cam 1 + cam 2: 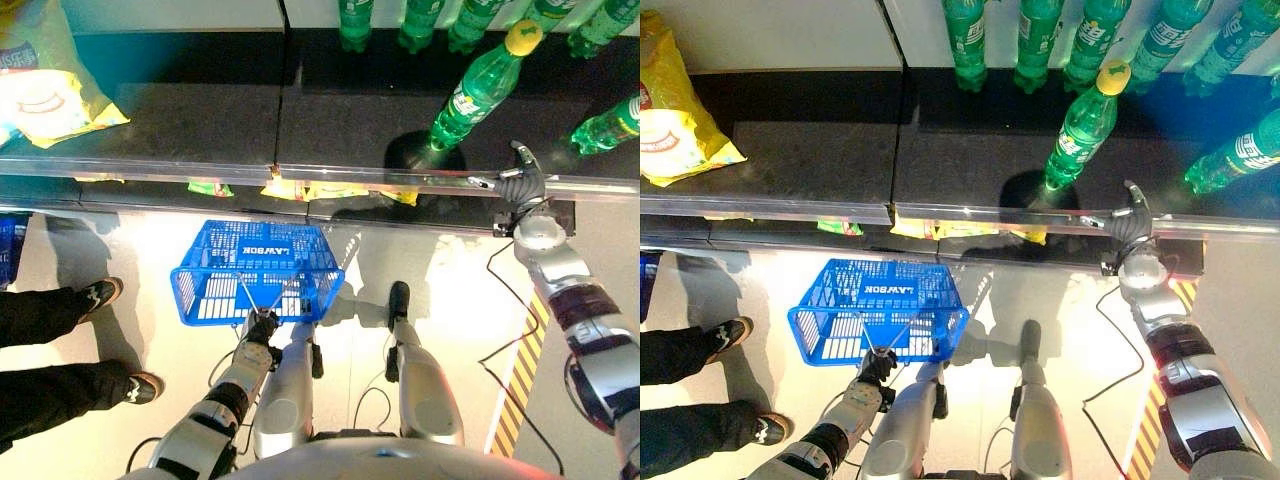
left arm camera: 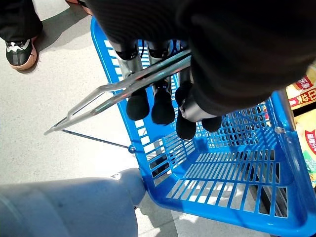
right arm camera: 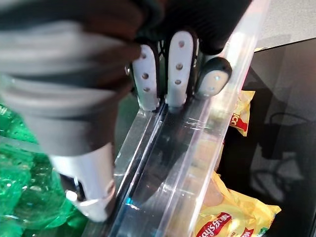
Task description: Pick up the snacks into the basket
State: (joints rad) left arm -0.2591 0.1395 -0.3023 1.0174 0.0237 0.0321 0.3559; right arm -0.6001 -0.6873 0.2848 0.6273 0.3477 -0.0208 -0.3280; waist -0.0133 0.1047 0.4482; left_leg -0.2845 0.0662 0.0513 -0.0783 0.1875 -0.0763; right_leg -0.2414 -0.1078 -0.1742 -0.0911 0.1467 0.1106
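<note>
Left robot hand (image 2: 163, 98) clenched round blue basket (image 1: 255, 270) wire handle, holding it ready below shelf | your right robot hand (image 1: 522, 178) fingers straight on shelf rail (image 1: 380, 174) | yellow snack bags (image 1: 970, 230) beneath, none in the basket.

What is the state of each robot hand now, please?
Left robot hand: shut on the metal handle of the blue basket.
Right robot hand: open, straight fingers resting on the shelf's clear front rail, holding nothing.

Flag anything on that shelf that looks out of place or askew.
One green bottle with a yellow cap stands forward of the row of green bottles at the back. A yellow snack bag lies alone at the shelf's left end. Nothing looks spilled.
</note>
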